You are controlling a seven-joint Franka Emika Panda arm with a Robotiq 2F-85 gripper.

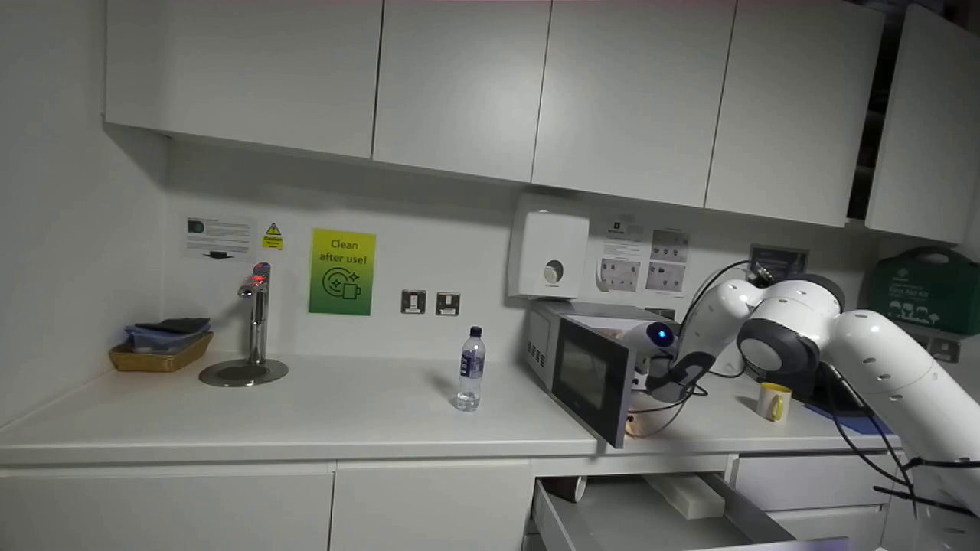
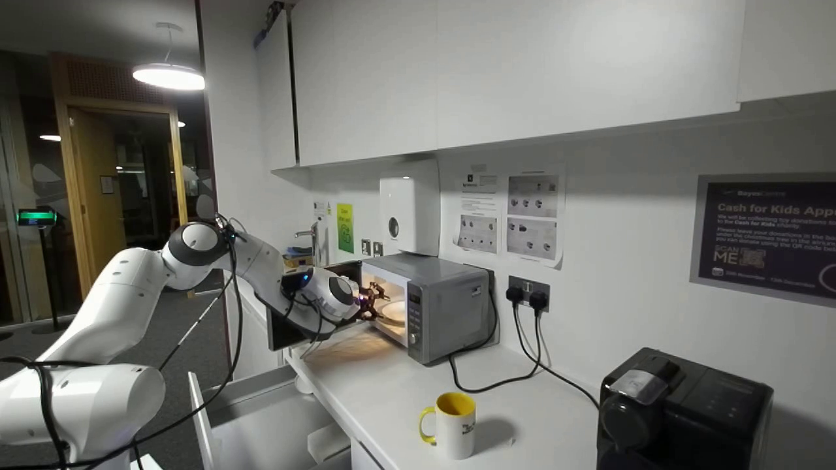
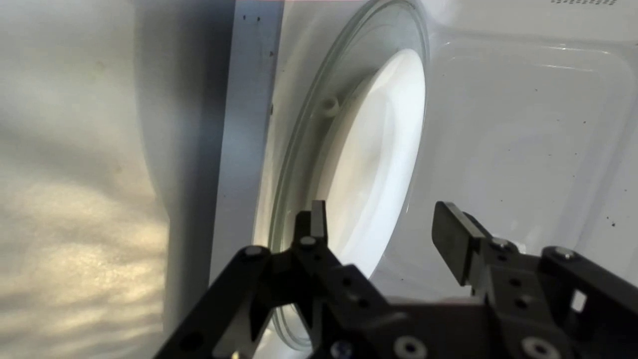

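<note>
My gripper (image 3: 383, 222) is open with nothing between its fingers. In an exterior view the gripper (image 2: 373, 301) is at the open front of the grey microwave (image 2: 450, 313). A white plate (image 3: 371, 149) sits on the glass turntable (image 3: 294, 154) inside the lit microwave. In the wrist view the left finger overlaps the plate's near side, and the right finger is in front of the pale cavity wall; contact with the plate cannot be told. In an exterior view the open microwave door (image 1: 589, 375) hides the gripper.
A yellow-and-white mug (image 2: 455, 427) and a black coffee machine (image 2: 679, 411) stand on the counter. A water bottle (image 1: 470, 375) stands left of the door. An open drawer (image 1: 635, 520) juts out below the microwave. Cables hang along the arm.
</note>
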